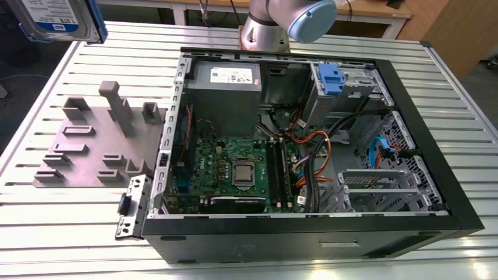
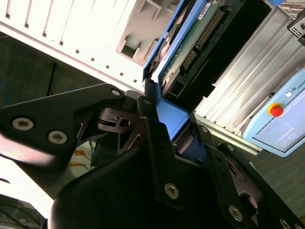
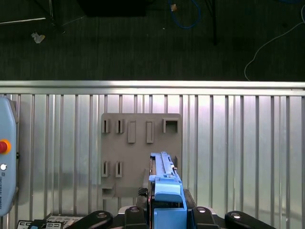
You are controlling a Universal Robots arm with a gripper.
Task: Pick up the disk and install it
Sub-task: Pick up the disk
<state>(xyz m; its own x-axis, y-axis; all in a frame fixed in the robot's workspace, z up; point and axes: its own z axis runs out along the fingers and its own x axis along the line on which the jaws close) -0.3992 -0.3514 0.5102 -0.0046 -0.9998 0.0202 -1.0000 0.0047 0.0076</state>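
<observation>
Gripper (image 3: 167, 214) clamps the disk (image 1: 58, 20) by its blue rails above the table (image 1: 78, 224), its white-and-blue label partly cut off.

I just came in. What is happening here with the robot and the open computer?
The arm's gripper is shut on the disk and holds it in the air, above the slatted table near the grey holder plate. The open computer case lies on the table, to the exterior view's right of that plate. The disk is not yet inside the case.
</observation>
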